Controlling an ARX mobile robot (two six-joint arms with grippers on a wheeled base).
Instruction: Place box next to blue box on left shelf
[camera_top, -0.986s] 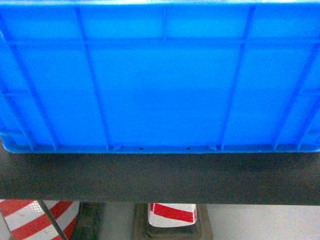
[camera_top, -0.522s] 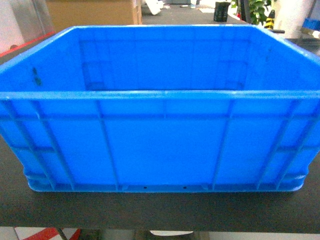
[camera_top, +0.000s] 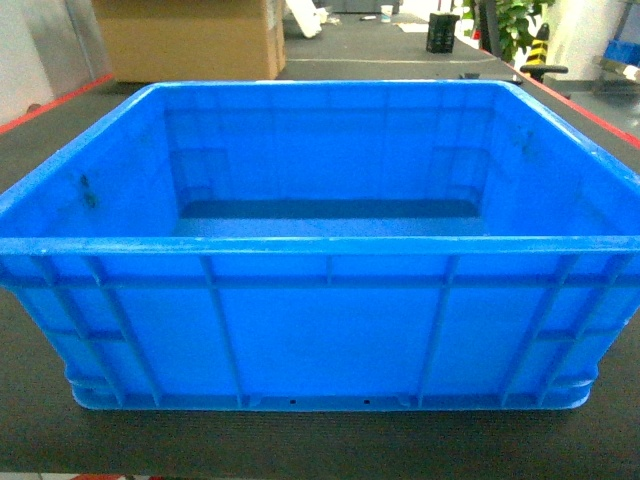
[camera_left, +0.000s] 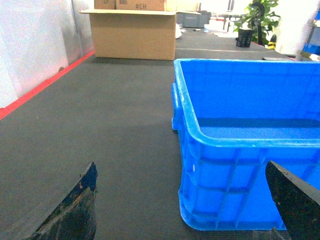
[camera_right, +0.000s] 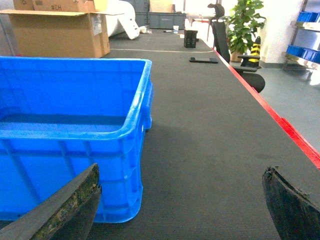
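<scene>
The box is seen at the left, resting on a dark mat edged in red at the right. The right gripper is held spread wide, one dark finger at each lower corner, the left one in front of the box's near corner; nothing is gripped. A cardboard carton, an office chair and a potted plant are seen behind.

box — side rims cut off | left gripper — fingertips cut off
</scene>
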